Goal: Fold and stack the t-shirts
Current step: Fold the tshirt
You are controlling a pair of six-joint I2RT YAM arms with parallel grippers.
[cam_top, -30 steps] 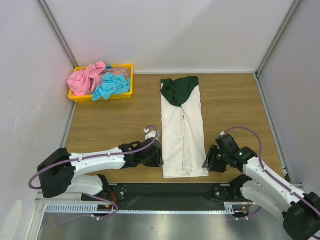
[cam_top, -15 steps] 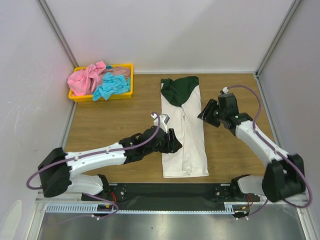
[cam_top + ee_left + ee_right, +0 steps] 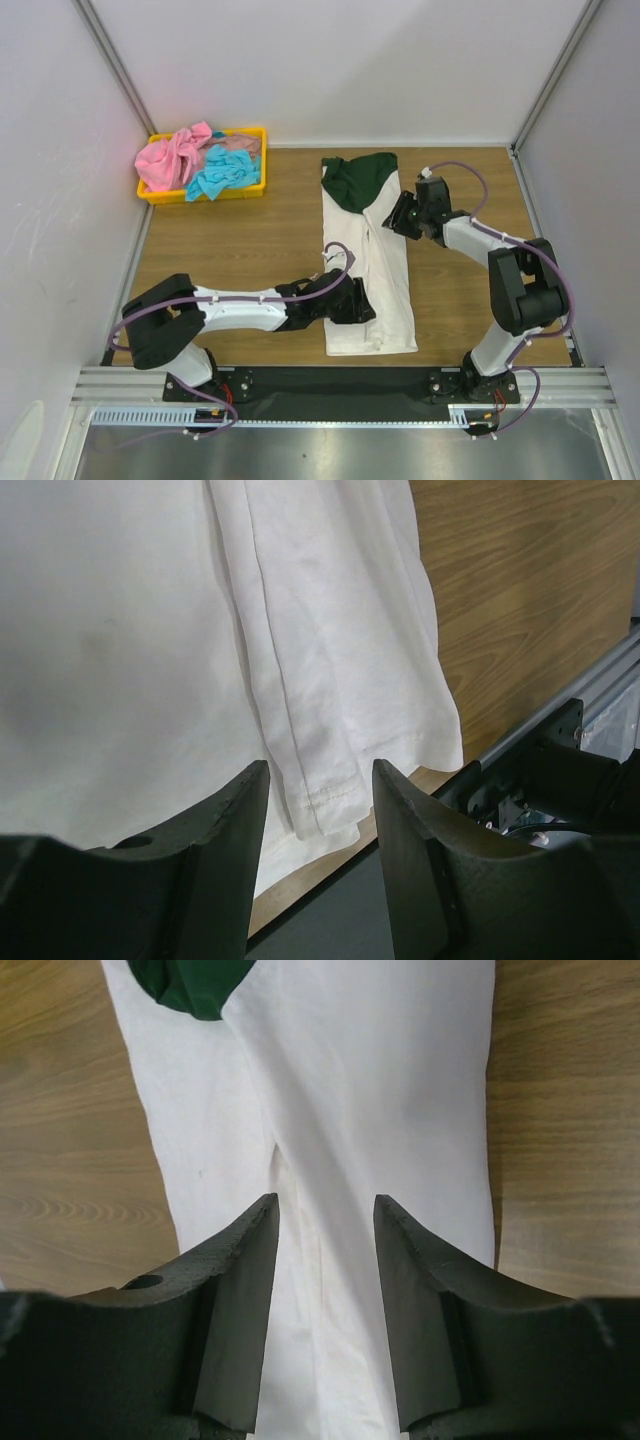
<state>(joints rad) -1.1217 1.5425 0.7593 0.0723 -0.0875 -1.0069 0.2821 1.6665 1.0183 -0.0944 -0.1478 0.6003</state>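
The white t-shirt (image 3: 368, 265) lies in the middle of the table (image 3: 230, 250) as a long narrow strip, green sleeve at the far end. The left pincer (image 3: 362, 305) hangs over its near hem part, the right pincer (image 3: 397, 214) over its far right edge. Both are about half open and hold nothing. For a crosswise fold, I think each must catch all layers at the edge, not only the top.

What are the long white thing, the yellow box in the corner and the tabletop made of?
The white t-shirt looks like soft matte cloth: stitched hems and limp folds. The yellow tray seems rigid plastic, smooth with an even bright colour. The table shows wood grain, matte; real wood or laminate, I cannot tell.
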